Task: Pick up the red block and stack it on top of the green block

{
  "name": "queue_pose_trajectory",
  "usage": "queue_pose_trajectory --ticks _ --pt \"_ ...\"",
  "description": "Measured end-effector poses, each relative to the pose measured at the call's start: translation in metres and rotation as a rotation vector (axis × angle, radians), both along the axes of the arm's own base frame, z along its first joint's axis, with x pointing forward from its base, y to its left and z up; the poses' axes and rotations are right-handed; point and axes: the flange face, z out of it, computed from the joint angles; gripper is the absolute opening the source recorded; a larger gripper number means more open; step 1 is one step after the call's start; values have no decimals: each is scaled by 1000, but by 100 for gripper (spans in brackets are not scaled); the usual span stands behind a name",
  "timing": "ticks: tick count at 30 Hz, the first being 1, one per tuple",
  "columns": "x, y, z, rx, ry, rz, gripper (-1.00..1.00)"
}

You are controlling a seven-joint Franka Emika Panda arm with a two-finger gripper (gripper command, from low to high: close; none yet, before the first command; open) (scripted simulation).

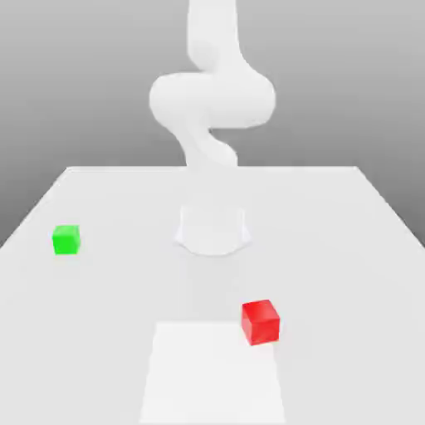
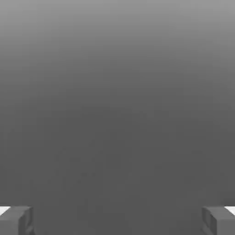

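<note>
With its gripper (image 2: 117, 221) spread wide and empty, the arm risks nudging the small matte red cube (image 1: 261, 322) near the white table's (image 1: 100, 332) front edge, or missing the small matte green cube (image 1: 66, 239) well apart by the exterior view's left edge.

Simulated test bench, not lived-in room. Evidence: plain white table (image 1: 83, 332) with sharp edges, no texture, no clutter; featureless grey gradient backdrop behind it, no walls, windows or furniture. White robot arm (image 1: 212, 100) rises from round base at table centre, surfaces smooth and uniformly lit. Sole props: two flat-coloured cubes, red block (image 1: 261, 322) and green block (image 1: 65, 239), well apart on table.
</note>
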Motion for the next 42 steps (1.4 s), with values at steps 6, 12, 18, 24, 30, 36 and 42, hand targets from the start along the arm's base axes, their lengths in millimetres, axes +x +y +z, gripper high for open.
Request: queue_pose_trajectory --ticks 6,12,18,24,30,36,42 --pt "42 29 -149 -17 222 77 0" --pt "28 56 -300 -53 451 158 0" --pt "-34 71 -449 -107 688 238 0" --pt "-44 72 -512 -112 715 248 0" --pt "-45 73 -517 -112 715 249 -100" --pt "-43 73 -487 -113 716 249 -100" --pt "-37 34 -447 -57 716 89 -100"
